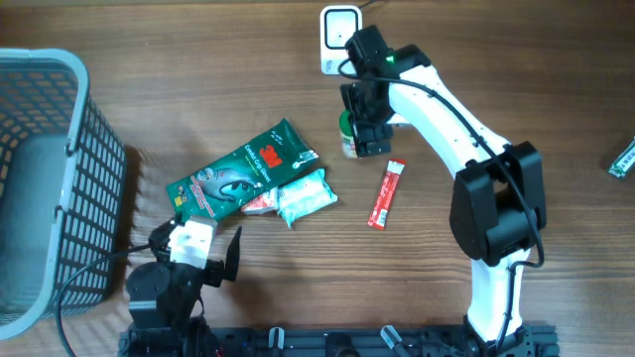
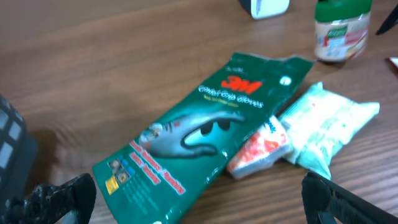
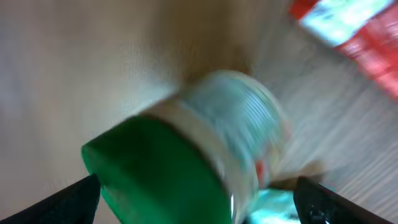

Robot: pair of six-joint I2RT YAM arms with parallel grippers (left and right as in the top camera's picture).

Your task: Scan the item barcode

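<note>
A small jar with a green lid stands on the wooden table just below the white scanner. My right gripper hangs right over the jar. In the right wrist view the jar lies blurred between the two wide-apart fingers, so the right gripper is open around it, not closed on it. My left gripper is open near the table's front left, with the lower end of a green 3M packet between its fingers. The jar shows far off in the left wrist view.
A white-and-teal pack and a small orange-white pack lie against the green packet. A red sachet lies right of them. A grey basket fills the left side. Another packet sits at the right edge.
</note>
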